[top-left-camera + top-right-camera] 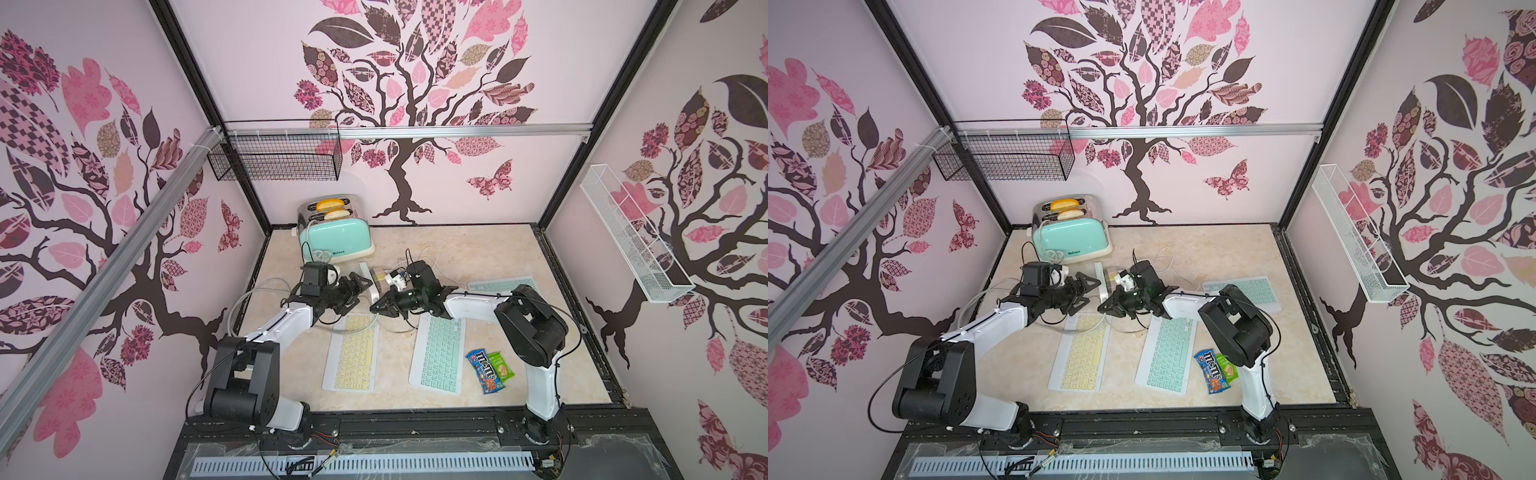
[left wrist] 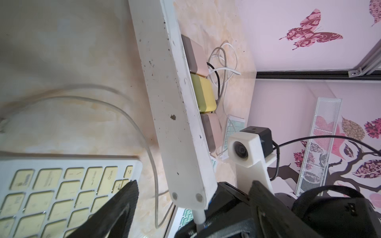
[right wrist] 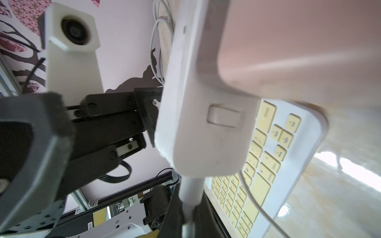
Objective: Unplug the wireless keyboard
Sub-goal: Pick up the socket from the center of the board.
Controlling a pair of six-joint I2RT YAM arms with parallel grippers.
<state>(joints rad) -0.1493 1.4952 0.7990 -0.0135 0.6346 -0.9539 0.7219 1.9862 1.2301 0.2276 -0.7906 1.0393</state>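
Jaws of the left gripper (image 1: pixel 360 292) stand wide apart, with the yellow keyboard (image 1: pixel 353 357) just near of it. To its right the power strip (image 2: pixel 175 107) stands on edge, long axis near to far; the yellow charger (image 2: pixel 203 94) sits on its right face, nearer the right gripper (image 1: pixel 380 305), which is clamped on the strip's cord (image 3: pixel 188 195).

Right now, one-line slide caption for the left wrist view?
Open left gripper at the cord end of the power strip, three chargers plugged in, yellow keyboard alongside.
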